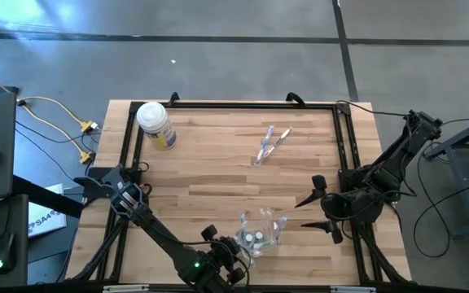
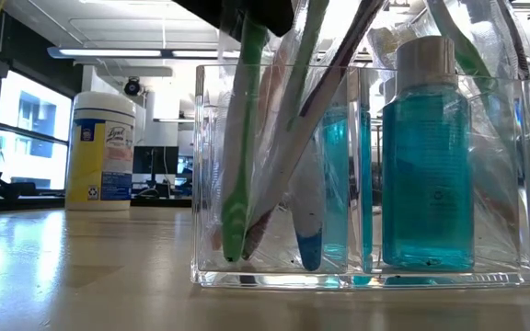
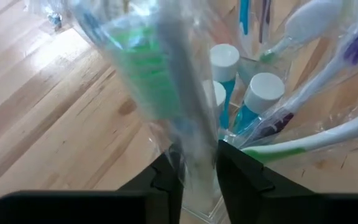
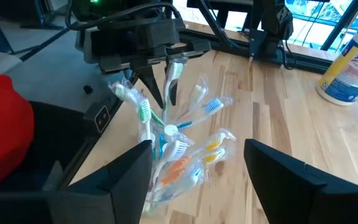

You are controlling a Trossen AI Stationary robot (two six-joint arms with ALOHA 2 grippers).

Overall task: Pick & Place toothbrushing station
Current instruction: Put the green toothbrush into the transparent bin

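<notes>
The step in hand looked like the drop-off of one wrapped toothbrush [image 3: 166, 93] into the clear holder [image 2: 357, 267]. The left gripper [image 3: 199, 171] stood directly above the holder, its two dark fingers [image 3: 166, 180] set close on either side of the brush's wrapper. Whether they still pinched it or had begun to let go could not be told. The brush ran nearly upright between the jaws, long axis steep, head end up past the fingers and handle end down inside the holder, leaning slightly among the other brushes that fanned out from it. Small teal bottles with white caps [image 3: 263, 87] sat in the holder just beyond the fingertips. The next move, by my reading, called for the fingers to part fully and the arm to lift straight up so as not to drag the wrapper or tip the holder. Two more wrapped toothbrushes [image 1: 269, 144] lay flat on the table [image 1: 218, 163], well away from the left gripper. The right gripper [image 4: 197, 165] waited beside the holder, jaws wide and empty.
</notes>
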